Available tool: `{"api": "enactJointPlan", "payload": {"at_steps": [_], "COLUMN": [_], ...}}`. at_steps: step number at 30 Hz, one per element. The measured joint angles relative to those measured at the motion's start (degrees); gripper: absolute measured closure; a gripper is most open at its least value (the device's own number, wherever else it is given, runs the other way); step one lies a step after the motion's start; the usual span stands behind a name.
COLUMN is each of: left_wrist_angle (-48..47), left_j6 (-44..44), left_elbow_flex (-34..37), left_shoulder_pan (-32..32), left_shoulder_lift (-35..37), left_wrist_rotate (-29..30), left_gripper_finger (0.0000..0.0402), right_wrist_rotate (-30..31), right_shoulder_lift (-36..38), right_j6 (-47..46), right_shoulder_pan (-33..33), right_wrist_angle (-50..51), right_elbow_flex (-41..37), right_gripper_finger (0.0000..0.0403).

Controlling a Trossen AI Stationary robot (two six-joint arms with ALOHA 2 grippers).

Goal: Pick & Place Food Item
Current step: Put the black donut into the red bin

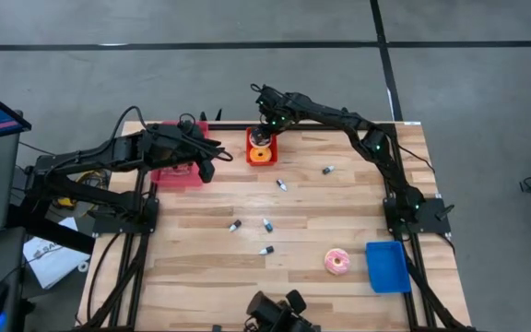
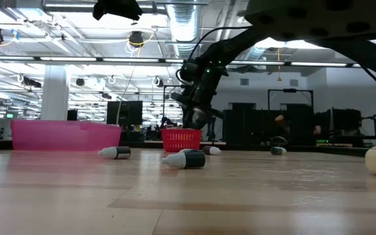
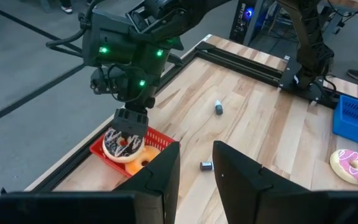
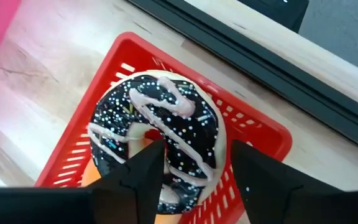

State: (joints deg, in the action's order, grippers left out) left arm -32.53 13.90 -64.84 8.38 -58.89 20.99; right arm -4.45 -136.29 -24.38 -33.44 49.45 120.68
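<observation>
— Two fingers of the right gripper (image 4: pixel 191 171) straddle the chocolate-glazed doughnut with pink drizzle and sprinkles (image 4: pixel 157 134); whether they clamp it or stand loose, I cannot tell.

— Where is it?

— In the small red plastic basket (image 1: pixel 262 148) at the far edge of the wooden worktop (image 1: pixel 339 207), atop an orange doughnut (image 3: pixel 143 163).

— The left gripper (image 1: pixel 206 169)?

— Slightly parted, empty, beside the pink bin (image 1: pixel 178 171).

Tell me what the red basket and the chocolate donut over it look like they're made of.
Red basket: probably molded plastic, judging by its uniform glossy red and slotted lattice walls. Chocolate donut: looks like a toy or model, perhaps plastic or rubber; its dark icing with white drizzle and sprinkles has an even sheen, though real food can't be excluded.
</observation>
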Motion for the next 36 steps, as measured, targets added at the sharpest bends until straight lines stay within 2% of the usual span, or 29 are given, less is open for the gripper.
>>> {"api": "enactJointPlan", "payload": {"at_steps": [14,27,36], "left_wrist_angle": [0.0,0.0,0.0], "left_j6": [0.0,0.0,-0.3], "left_elbow_flex": [0.0,0.0,0.0], "left_shoulder_pan": [0.0,0.0,0.9], "left_shoulder_lift": [0.0,0.0,0.0], "left_wrist_rotate": [0.0,0.0,0.3], "left_gripper_finger": [0.0309,0.0309,0.0309], "right_wrist_rotate": [0.0,0.0,-0.2], "right_shoulder_lift": [0.0,0.3,0.7], "right_j6": [1.0,1.0,1.2], "right_shoulder_pan": [0.5,1.2,1.9], "right_wrist_angle": [1.6,2.7,4.9], "right_elbow_flex": [0.0,0.0,3.1], "right_gripper_finger": [0.0229,0.0267,0.0264]}}
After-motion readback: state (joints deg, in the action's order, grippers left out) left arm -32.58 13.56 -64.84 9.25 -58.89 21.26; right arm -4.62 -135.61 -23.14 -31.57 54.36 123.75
